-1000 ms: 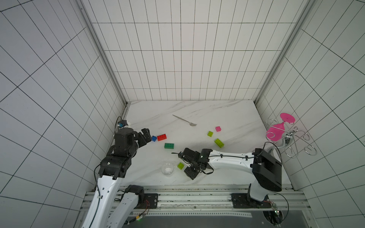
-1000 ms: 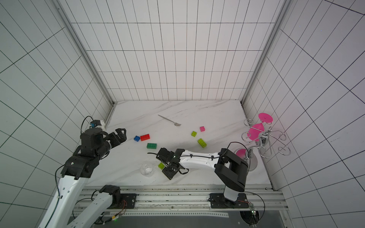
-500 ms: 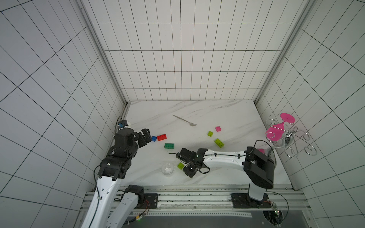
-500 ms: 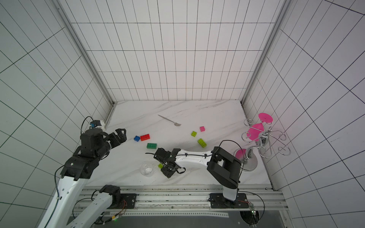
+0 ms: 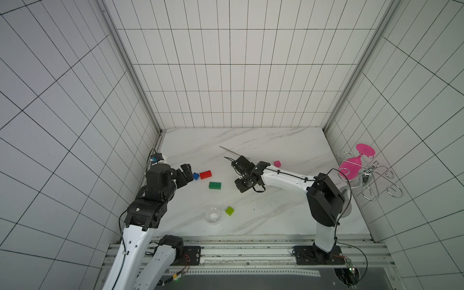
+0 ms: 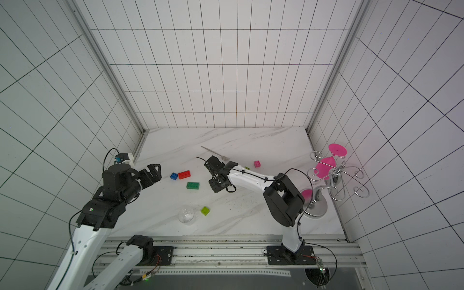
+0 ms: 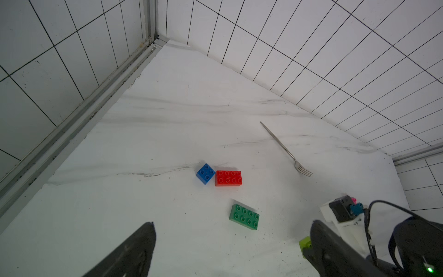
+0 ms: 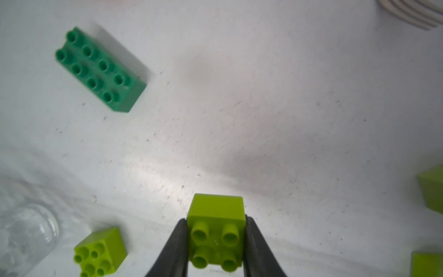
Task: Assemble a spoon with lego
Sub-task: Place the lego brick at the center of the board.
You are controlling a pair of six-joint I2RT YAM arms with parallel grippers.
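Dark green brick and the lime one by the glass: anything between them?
Nothing: both top views show bare table between dark green brick and lime brick.

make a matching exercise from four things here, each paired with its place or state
1 blue brick
2 fork
3 right end effector
4 front lime brick

a beside the clear glass
b shut on the held lime brick
c next to the red brick
d lying flat, rearmost of all

Pairs: 1c, 2d, 3b, 4a
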